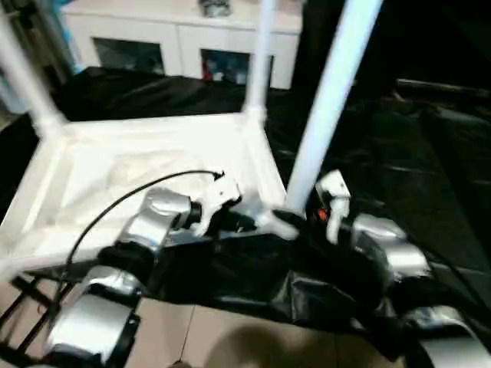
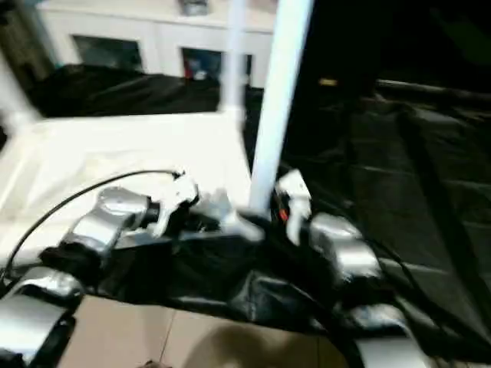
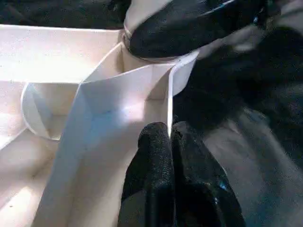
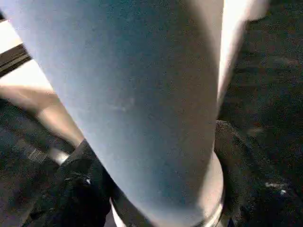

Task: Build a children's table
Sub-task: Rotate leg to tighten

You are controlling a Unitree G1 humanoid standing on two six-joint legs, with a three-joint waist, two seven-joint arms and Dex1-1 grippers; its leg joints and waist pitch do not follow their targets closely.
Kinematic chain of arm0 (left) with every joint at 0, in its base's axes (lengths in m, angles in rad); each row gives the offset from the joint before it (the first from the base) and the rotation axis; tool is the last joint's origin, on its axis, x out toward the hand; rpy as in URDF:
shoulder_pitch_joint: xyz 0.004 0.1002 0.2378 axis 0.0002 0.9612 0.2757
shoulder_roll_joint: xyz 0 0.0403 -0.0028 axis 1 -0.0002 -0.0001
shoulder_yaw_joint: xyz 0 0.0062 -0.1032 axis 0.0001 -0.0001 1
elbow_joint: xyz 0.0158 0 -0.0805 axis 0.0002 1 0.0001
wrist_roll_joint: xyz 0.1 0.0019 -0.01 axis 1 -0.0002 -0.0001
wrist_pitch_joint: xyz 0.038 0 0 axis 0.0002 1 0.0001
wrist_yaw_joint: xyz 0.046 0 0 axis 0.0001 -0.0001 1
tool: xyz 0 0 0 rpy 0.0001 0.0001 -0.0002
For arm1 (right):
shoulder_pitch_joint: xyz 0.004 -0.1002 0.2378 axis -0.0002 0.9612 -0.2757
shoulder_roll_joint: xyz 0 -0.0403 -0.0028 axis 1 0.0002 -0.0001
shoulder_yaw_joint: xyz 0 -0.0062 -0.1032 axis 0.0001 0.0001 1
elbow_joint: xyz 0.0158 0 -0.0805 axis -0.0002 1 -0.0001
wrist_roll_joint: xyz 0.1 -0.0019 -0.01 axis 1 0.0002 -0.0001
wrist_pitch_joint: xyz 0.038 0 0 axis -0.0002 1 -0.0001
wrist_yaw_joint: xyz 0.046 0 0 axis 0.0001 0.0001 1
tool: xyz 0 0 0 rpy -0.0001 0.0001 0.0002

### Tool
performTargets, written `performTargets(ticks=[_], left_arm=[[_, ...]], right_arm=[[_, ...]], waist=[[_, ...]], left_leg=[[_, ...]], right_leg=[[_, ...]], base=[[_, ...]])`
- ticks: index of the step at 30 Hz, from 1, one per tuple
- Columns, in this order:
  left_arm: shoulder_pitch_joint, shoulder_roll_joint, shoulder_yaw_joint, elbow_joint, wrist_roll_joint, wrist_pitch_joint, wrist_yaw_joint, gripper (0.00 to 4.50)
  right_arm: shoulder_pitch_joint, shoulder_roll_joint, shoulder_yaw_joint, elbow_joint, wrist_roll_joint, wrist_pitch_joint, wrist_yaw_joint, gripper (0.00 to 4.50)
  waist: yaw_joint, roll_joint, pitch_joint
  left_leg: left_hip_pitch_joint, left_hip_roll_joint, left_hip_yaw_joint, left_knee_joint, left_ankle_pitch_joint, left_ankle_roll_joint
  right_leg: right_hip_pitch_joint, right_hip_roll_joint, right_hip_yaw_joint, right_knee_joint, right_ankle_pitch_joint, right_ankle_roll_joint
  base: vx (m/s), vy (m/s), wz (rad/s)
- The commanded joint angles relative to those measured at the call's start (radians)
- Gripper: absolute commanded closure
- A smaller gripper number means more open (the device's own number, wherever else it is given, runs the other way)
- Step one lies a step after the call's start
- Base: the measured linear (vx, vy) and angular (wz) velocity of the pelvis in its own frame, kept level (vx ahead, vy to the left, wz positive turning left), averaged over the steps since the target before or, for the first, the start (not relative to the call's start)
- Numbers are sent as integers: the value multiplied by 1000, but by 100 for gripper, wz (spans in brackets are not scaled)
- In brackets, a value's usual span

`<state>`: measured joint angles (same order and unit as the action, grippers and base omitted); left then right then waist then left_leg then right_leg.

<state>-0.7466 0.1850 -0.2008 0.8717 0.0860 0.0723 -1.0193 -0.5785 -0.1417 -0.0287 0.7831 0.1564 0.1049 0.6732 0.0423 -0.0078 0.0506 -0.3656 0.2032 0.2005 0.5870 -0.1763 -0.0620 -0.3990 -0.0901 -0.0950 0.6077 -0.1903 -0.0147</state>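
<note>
Legs up, tabletop (image 1: pixel 92 176) upside down on the black sheet (image 1: pixel 430 176), ribbed underside showing. Near leg (image 1: pixel 330 100) stands at the tabletop's near right corner socket (image 1: pixel 270 218), its long axis rising toward one o'clock, leaning slightly right of upright. Right claw (image 1: pixel 295 218) sits at the foot of that leg, roughly four o'clock from the socket, fingers spread around the leg's thick base; whether they truly clamp it, I cannot tell. Left claw (image 3: pixel 171 156) has its fingers pressed together on the thin edge wall of the tabletop, at eight o'clock from the same socket. Right arm is clearly the nearer one to the leg, so my read is that seating or straightening the leg falls to it while the left steadies.
</note>
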Motion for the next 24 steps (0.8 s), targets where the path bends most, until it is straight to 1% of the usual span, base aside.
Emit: performTargets(ticks=[1,2,3,4,5,6,7,8,9,10,12,13,14,15,17,18,19,20,22,23,24], left_arm=[[-52,-74,11,-2,-14,4,85,450],[-66,-95,19,13,-12,11,142,450],[-71,-105,21,19,-10,11,167,450],[-73,-108,21,21,-8,9,175,450],[-74,-111,21,23,-7,7,180,450],[-72,-115,18,17,-6,5,176,450],[-70,-118,16,14,-6,5,174,450],[-62,-117,8,0,-5,-4,155,450],[-59,-117,5,-3,-4,-8,150,450],[-59,-117,5,-3,-4,-8,150,450],[-48,-109,-1,-12,-7,-17,123,450],[-36,-97,-9,-25,-12,-29,86,450],[-30,-90,-13,-30,-14,-31,67,450],[-21,-81,-18,-40,-20,-40,36,450],[-12,-72,-23,-50,-26,-53,4,450],[2,-54,-30,-64,-34,-58,-45,450],[6,-48,-32,-69,-35,-56,-58,450],[13,-38,-35,-77,-38,-54,-81,450],[20,-25,-37,-85,-43,-60,-112,450],[29,-9,-40,-98,-52,-64,-152,450],[32,-3,-42,-103,-54,-63,-162,450]], right_arm=[[1,64,45,76,-54,21,-103,183],[-23,94,42,114,-71,2,-191,183],[-38,108,37,138,-78,-11,-231,183],[-44,114,34,148,-76,-20,-235,183],[-47,117,32,154,-74,-26,-236,183],[-54,125,26,165,-68,-30,-240,148],[-58,129,22,171,-65,-33,-244,127],[-65,131,22,179,-64,-35,-234,113],[-68,130,25,186,-70,-42,-236,110],[-68,130,25,186,-70,-42,-236,103],[-73,120,34,196,-82,-63,-224,79],[-72,107,41,196,-84,-75,-193,70],[-72,99,45,197,-81,-82,-166,70],[-66,87,55,188,-80,-88,-128,70],[-59,75,65,178,-81,-96,-90,70],[-39,46,85,145,-78,-103,8,70],[-33,38,88,133,-77,-102,39,70],[-15,17,96,100,-68,-91,116,70],[-2,0,100,76,-61,-80,167,70],[15,-26,109,46,-49,-65,231,70],[21,-37,114,34,-43,-60,258,70]], waist=[[-1,-6,-53],[-4,-5,-54],[-5,-5,-54],[-6,-6,-56],[-6,-6,-56],[-3,-7,-58],[-3,-8,-59],[-2,-6,-61],[-2,-6,-61],[-2,-9,-62],[-2,-8,-60],[-2,-8,-60],[-1,-8,-60],[-1,-8,-59],[-1,-9,-60],[-2,-5,-60],[1,-8,-61],[2,-8,-61],[4,-7,-62],[6,-7,-60],[10,-7,-60]], left_leg=[[17,34,-24,-74,-299,8],[15,35,-25,-74,-289,6],[15,34,-24,-74,-288,5],[14,33,-23,-73,-279,9],[14,33,-23,-73,-279,9],[13,33,-21,-71,-258,25],[10,34,-20,-71,-248,30],[5,33,-20,-70,-222,43],[5,34,-19,-69,-215,46],[5,34,-19,-68,-203,53],[6,34,-18,-69,-206,58],[6,34,-18,-69,-212,57],[5,34,-18,-69,-225,59],[5,33,-18,-68,-229,61],[3,35,-19,-68,-219,66],[5,36,-18,-68,-212,67],[4,36,-18,-67,-208,75],[2,36,-17,-66,-201,88],[3,39,-15,-66,-189,94],[4,39,-15,-66,-194,95],[5,40,-14,-66,-204,95]], right_leg=[[32,-70,56,-104,-423,-167],[33,-70,56,-102,-407,-170],[33,-70,56,-102,-401,-173],[35,-69,56,-101,-380,-176],[35,-69,56,-101,-380,-176],[37,-67,57,-96,-324,-188],[39,-68,58,-92,-300,-195],[44,-67,57,-86,-253,-207],[44,-67,57,-84,-238,-211],[46,-67,57,-80,-213,-218],[45,-68,57,-81,-210,-225],[45,-68,57,-82,-219,-225],[47,-70,56,-84,-242,-222],[47,-70,57,-86,-247,-219],[50,-70,58,-83,-235,-221],[48,-68,59,-81,-218,-226],[52,-68,58,-79,-199,-231],[54,-66,58,-77,-172,-236],[52,-65,57,-72,-147,-250],[52,-64,56,-73,-153,-251],[52,-65,55,-74,-172,-249]], base=[[0,0,0],[0,0,0],[0,0,0],[0,0,0],[0,0,0],[0,0,0],[0,0,0],[0,0,0],[0,0,0],[0,0,0],[0,0,0],[0,0,0],[0,0,0],[0,0,0],[0,0,0],[0,0,0],[0,0,0],[0,0,0],[0,0,0],[0,0,0],[0,0,0]])
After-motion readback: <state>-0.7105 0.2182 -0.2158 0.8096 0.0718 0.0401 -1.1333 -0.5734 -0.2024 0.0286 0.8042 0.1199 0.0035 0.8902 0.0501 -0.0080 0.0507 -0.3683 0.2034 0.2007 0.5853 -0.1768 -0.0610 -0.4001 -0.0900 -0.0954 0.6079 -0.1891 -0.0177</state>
